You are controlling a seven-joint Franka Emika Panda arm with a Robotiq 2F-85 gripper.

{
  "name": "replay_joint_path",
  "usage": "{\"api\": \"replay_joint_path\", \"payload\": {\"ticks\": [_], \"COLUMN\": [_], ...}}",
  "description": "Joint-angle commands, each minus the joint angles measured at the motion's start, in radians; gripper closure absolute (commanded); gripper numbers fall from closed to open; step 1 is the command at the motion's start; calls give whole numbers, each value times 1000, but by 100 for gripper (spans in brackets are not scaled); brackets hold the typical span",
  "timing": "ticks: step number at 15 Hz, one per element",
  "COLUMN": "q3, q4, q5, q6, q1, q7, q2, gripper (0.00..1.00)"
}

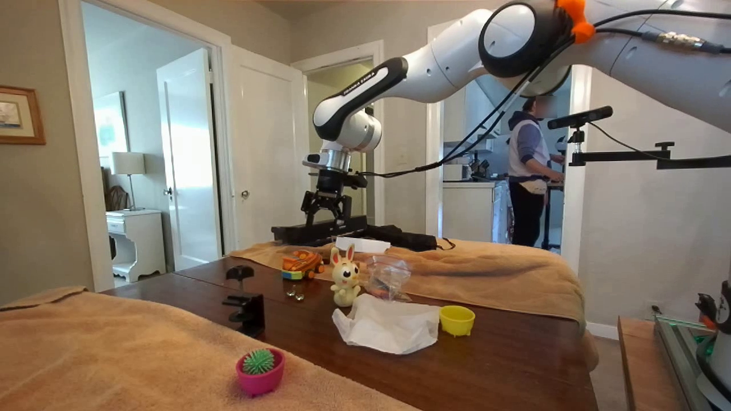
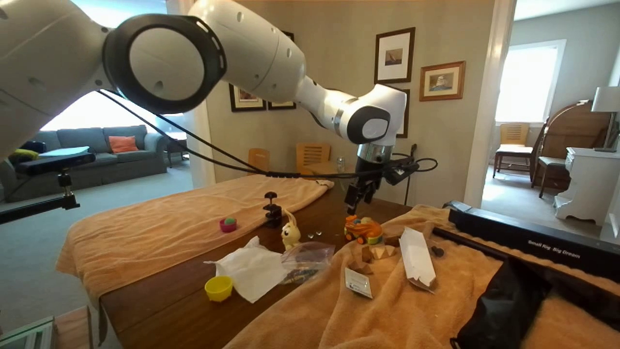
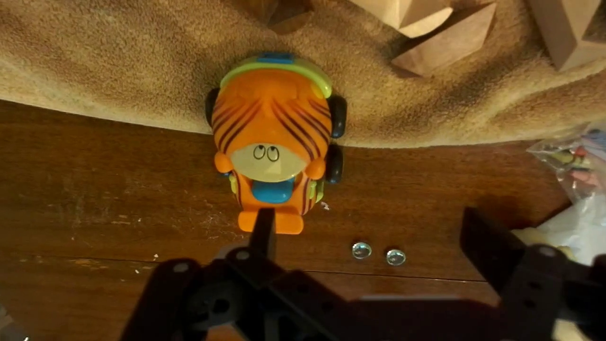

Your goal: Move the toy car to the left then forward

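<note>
The orange toy car has dark stripes, black wheels and a yellow-green and blue end. It also shows in an exterior view, at the edge of the orange towel. In the wrist view the toy car lies partly on the towel and partly on the dark wooden table. My gripper is open and empty above the table. One finger overlaps the car's orange end piece in the wrist view; the other is well to the right. In both exterior views the gripper hangs above the car, apart from it.
Two clear glass beads lie between the fingers' outlines. A rabbit figure, plastic bag, white paper and yellow bowl are on the table. A black clamp stands at the near edge. Wooden blocks lie on the towel.
</note>
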State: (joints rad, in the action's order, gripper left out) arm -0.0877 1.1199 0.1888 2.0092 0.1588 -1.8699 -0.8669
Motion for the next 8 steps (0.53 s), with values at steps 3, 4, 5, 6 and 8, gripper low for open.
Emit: {"api": "replay_joint_path", "payload": {"ticks": [3,4,5,6,8], "q3": [-17,-19,-20,-19,-19], "q4": [-163,-182,-198,-216,-248], "q5": [-39,-38,-39,-42,-45], "q6": [-3,-3,-3,-8,-14], "q1": [0,0,-2,-5,-9], "q7": [-59,-68,-76,-80,-87], "q2": [-120,-135,-149,-162,-188], "gripper": [0,0,0,0,0]}}
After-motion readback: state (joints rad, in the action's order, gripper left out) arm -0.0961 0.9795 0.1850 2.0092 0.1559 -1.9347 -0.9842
